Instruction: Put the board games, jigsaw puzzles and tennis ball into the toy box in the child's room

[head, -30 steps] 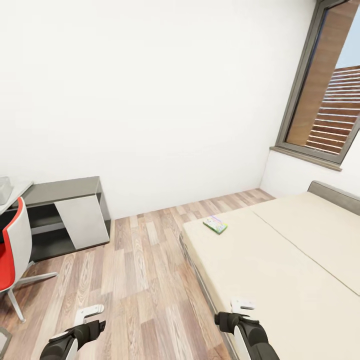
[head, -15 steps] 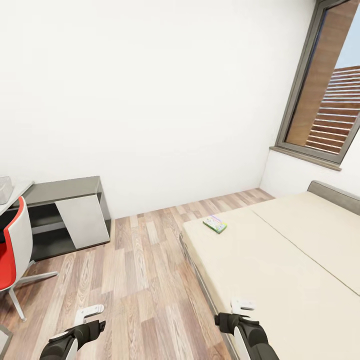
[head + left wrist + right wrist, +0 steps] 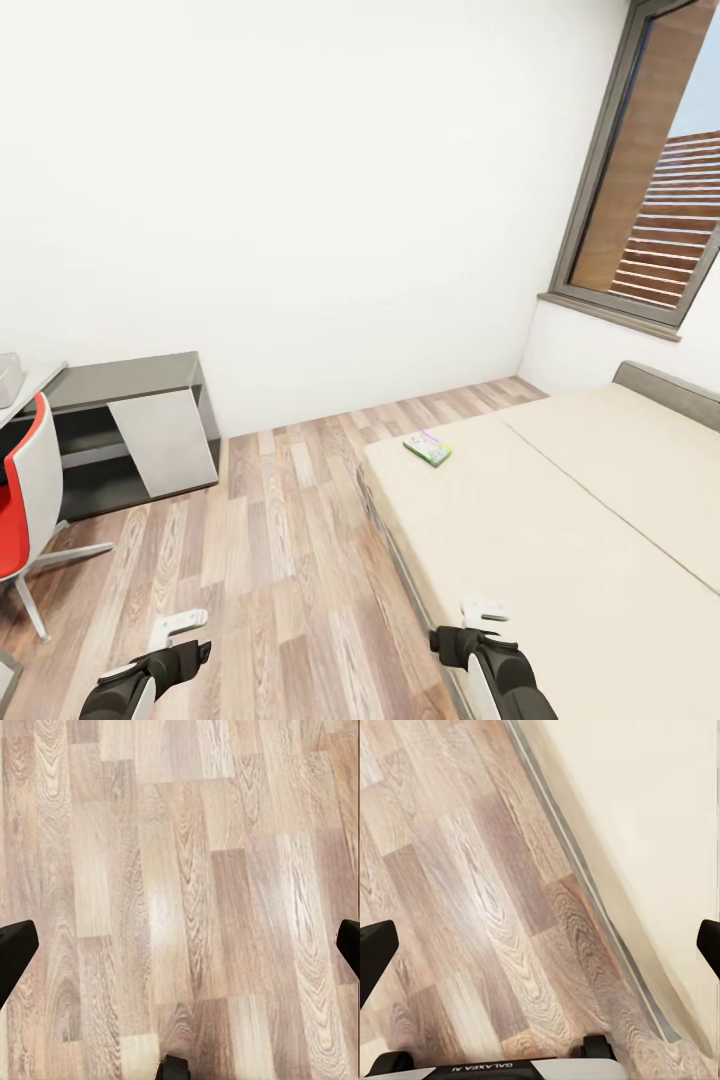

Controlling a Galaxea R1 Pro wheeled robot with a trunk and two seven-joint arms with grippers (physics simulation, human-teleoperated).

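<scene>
One board game (image 3: pixel 428 449) was counted in the head view: a flat green-edged box with a pale printed top, lying flat on the bed (image 3: pixel 560 520) near the mattress corner closest to the white wall; its lettering was too small to read. The bed showed a beige mattress with one seam running along it, a dark grey frame and a short grey headboard under the one dark-framed window (image 3: pixel 655 170). At the left edge of the head view stood one red-and-white chair (image 3: pixel 25 505), one low dark grey unit with a white panel (image 3: pixel 140 430), and a sliver of the tabletop (image 3: pixel 30 378) carrying a pale grey object, cut off by the frame and not identifiable. Two end effectors were counted. The left end effector (image 3: pixel 180 952) hung over the wood-plank floor (image 3: pixel 280 560), fingers spread wide, holding nothing. The right end effector (image 3: pixel 540 945) hung over the bed's edge, likewise spread wide and empty; "GALAXEA" was legible on its housing.
</scene>
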